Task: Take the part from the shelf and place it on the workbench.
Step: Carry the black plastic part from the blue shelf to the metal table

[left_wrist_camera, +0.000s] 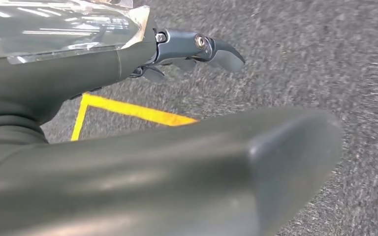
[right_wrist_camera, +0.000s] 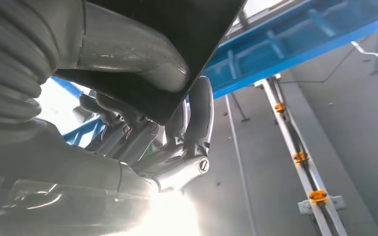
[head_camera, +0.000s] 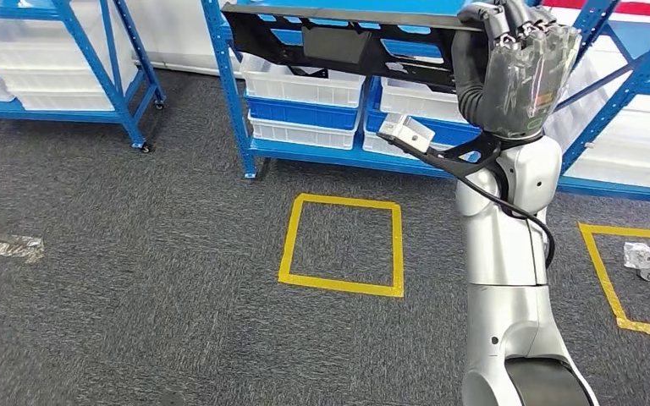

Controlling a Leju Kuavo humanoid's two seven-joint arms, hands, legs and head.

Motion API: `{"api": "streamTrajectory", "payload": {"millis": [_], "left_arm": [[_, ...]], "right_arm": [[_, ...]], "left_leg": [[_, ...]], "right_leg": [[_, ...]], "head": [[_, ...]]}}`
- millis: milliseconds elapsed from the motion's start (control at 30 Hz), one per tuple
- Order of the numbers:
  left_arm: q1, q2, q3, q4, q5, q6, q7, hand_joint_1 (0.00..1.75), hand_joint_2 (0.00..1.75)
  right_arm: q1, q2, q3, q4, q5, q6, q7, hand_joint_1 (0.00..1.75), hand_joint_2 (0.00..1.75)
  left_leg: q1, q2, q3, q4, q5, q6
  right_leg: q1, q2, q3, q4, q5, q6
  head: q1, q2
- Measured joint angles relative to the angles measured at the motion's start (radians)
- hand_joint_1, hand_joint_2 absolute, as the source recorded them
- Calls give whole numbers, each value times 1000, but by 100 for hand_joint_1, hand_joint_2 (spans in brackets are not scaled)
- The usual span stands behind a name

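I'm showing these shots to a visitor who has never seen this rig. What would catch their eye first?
Probably the long black part, held up high in front of the blue shelf by the raised right hand gripping its end. Next, the yellow taped square on the grey carpet just below, in front of the shelf's white bins. The left hand hangs over the carpet, holding nothing.

We see our right hand raised high, gripping one end of a long black part in front of a blue shelf stacked with white bins. A yellow taped square marks the grey carpet below.
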Motion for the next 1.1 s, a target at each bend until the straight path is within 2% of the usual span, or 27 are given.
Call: {"api": "streamTrajectory", "payload": {"millis": [33, 67, 100, 133, 167, 200, 233, 267, 333, 367, 433, 500, 533, 567, 600, 633, 667, 733, 767, 800, 867, 933, 1000, 1033, 1067, 1100], "left_arm": [[1, -1, 0, 0, -1, 0, 0, 0, 0], [1, -1, -1, 0, -1, 0, 0, 0, 0], [2, -1, -1, 0, -2, 0, 0, 0, 0], [2, -1, -2, 0, -3, 0, 0, 0, 0], [2, -1, -2, 0, -4, 0, 0, 0, 0], [2, -1, -3, 0, -5, -1, 0, 0, 0], [2, -1, -3, 0, -5, -1, 0, 0, 0], [2, -1, -3, 0, -6, -1, 1, 0, 0], [4, -1, -3, 0, -6, -1, 1, 0, 0], [6, 0, -3, 0, -6, -1, 1, 0, 0], [7, 1, -3, 0, -6, 0, 1, 0, 0], [7, 1, -3, 0, -6, 0, 1, 0, 0], [7, 1, -3, 0, -6, 0, 1, 0, 0], [8, 1, -3, 0, -6, 0, 1, 0, 0], [8, 0, -3, 0, -6, 0, 1, 0, 0], [8, 1, -3, 0, -6, 0, 1, 0, 0], [8, 1, -3, 0, -6, 0, 1, 0, 0], [7, 2, -4, 0, -6, 0, 1, 0, 0], [6, 1, -4, 0, -6, 0, 1, 0, 0], [6, 1, -5, 0, -6, 0, 1, 0, 0], [7, 1, -5, 0, -6, 0, 1, 0, 0], [6, 1, -6, 0, -6, 0, 1, 0, 0], [4, 0, -9, 0, -6, 0, 1, 0, 0], [3, -1, -11, 0, -6, 0, 1, 0, 0], [4, -2, -12, 0, -5, 0, 1, 0, 0], [4, -2, -12, 0, -5, 0, 1, 0, 0]], "right_arm": [[3, 0, 0, 0, -2, 0, 1, 175, 175], [7, -1, 0, 0, -4, 0, 2, 175, 175], [9, -1, 0, 0, -6, 0, 2, 175, 175], [10, -2, 0, 0, -6, 0, 2, 175, 175], [10, -2, 1, 0, -7, 0, 2, 175, 175], [9, -2, 2, 0, -8, 0, 2, 175, 175], [8, -2, 3, 0, -9, 0, 2, 175, 175], [8, -2, 4, 0, -10, 0, 2, 175, 175], [8, 0, 7, 0, -10, 0, 2, 175, 175], [7, 2, 10, 0, -10, 0, 3, 175, 175], [6, 5, 15, -1, -9, 0, 3, 175, 175], [5, 7, 18, -1, -9, 0, 5, 175, 175], [5, 7, 18, -1, -9, 0, 5, 175, 175], [6, 7, 19, 0, -9, 0, 6, 175, 175], [7, 7, 20, 0, -8, 0, 6, 175, 175], [7, 7, 22, 0, -8, 0, 6, 175, 175], [6, 7, 23, 0, -8, 0, 6, 175, 175], [2, 8, 26, -1, -8, 0, 6, 175, 175], [1, 9, 27, -2, -9, 0, 6, 175, 175], [0, 9, 28, -2, -9, 0, 6, 175, 175], [0, 10, 31, -3, -10, 0, 6, 175, 175], [0, 11, 33, -5, -11, 0, 6, 175, 175], [2, 12, 36, -6, -9, 0, 9, 175, 175], [4, 12, 38, -6, -5, 0, 14, 175, 175], [8, 13, 42, -6, 1, 0, 22, 175, 175], [12, 14, 46, -6, 9, 0, 31, 175, 175]], "left_leg": [[0, -12, -3, 0, 2, 0], [1, -25, -5, 1, 5, 0], [1, -37, -6, 1, 7, -2], [2, -49, -7, 2, 9, -5], [3, -60, -8, 2, 10, -8], [1, -70, -10, 5, 11, -12], [0, -78, -14, 6, 14, -18], [-1, -85, -18, 6, 16, -24], [1, -99, -24, 4, 23, -37], [2, -95, -29, 7, 20, -42], [2, -59, -58, 62, -17, -50], [3, -16, -114, 188, -82, -58], [5, -7, -141, 249, -105, -61], [5, -2, -155, 283, -114, -62], [6, 1, -149, 279, -105, -62], [6, 6, -123, 236, -81, -61], [5, 19, -83, 167, -51, -58], [-2, 52, -15, 48, -18, -49], [-6, 61, -2, 21, -14, -44], [-11, 59, -2, 15, -16, -39], [-11, 39, -4, 10, -8, -26], [-6, 22, -2, 1, 1, -13], [-3, 4, -4, -2, 6, -5], [-3, -6, -6, -2, 8, -3], [-3, -17, -7, -2, 9, -3], [-3, -28, -7, -2, 10, -4]], "right_leg": [[0, 6, -26, 59, -20, 1], [-1, 8, -37, 87, -26, 5], [-3, 9, -28, 71, -15, 13], [-5, 14, 1, 15, 9, 21], [-9, 28, 39, -62, 36, 30], [-12, 43, 74, -131, 59, 33], [-13, 56, 98, -179, 74, 32], [-13, 63, 109, -201, 80, 28], [-12, 51, 107, -203, 85, 15], [-13, 43, 107, -204, 88, 8], [-18, 27, 106, -208, 94, -9], [-14, 9, 104, -208, 95, -21], [-12, -2, 102, -208, 95, -23], [-10, -13, 101, -208, 95, -24], [-9, -24, 101, -207, 95, -24], [-8, -33, 102, -207, 95, -23], [-7, -42, 102, -207, 95, -23], [2, -57, 100, -206, 93, -20], [6, -65, 99, -206, 93, -17], [10, -73, 98, -206, 93, -14], [9, -83, 98, -205, 90, -6], [5, -52, 77, -161, 63, -3], [2, -8, 19, -37, 8, -8], [1, 2, -12, 31, -15, -8], [1, 6, -34, 77, -27, -6], [0, 8, -38, 85, -24, 0]], "head": [[1, 0], [1, 0], [1, 0], [1, 0], [2, 0], [2, 0], [1, 0], [1, 0], [0, 0], [0, 0], [-7, 0], [-15, 0], [-16, 0], [-16, 0], [-16, 0], [-16, 0], [-16, 0], [-15, 0], [-14, 0], [-12, 0], [-10, 0], [-8, 0], [-4, 0], [-2, 0], [-2, 0], [-2, 0]]}}
